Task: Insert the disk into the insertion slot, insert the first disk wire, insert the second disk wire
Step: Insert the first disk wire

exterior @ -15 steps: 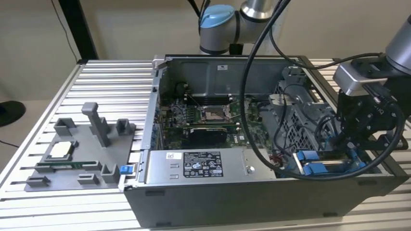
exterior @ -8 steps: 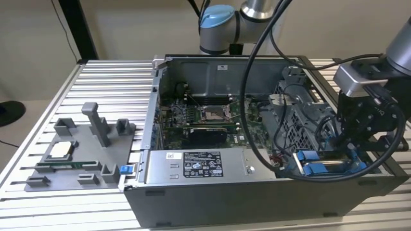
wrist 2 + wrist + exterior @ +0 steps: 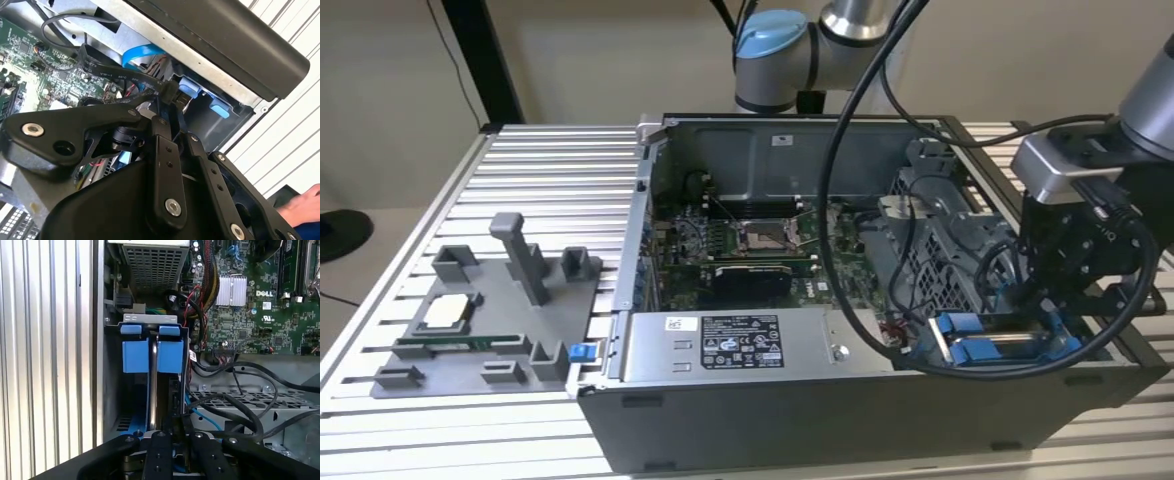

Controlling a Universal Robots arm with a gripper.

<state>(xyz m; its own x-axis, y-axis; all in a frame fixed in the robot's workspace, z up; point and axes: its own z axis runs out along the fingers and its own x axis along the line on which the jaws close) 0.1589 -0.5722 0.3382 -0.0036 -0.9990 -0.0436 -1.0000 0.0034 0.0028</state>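
The disk (image 3: 153, 385) stands edge-on inside the insertion slot (image 3: 111, 390), its blue frame (image 3: 135, 356) and blue tabs toward the case's open side. In the exterior view the disk's blue frame (image 3: 974, 345) sits at the near right corner of the open computer case. My gripper (image 3: 172, 106) is shut on the black connector (image 3: 171, 92) of a flat black disk wire (image 3: 107, 69), right beside the blue tabs (image 3: 187, 87). In the first wrist view my gripper (image 3: 172, 435) sits at the disk's end, with black cables trailing away from it. The black gripper (image 3: 1061, 320) hangs low over that corner.
The grey power-supply box (image 3: 734, 345) lies along the case's front and the motherboard (image 3: 747, 250) behind it. A perforated metal cage (image 3: 947, 250) stands next to the slot. A grey parts fixture (image 3: 480, 320) sits on the slatted table (image 3: 547, 180). A person's hand (image 3: 305, 205) is nearby.
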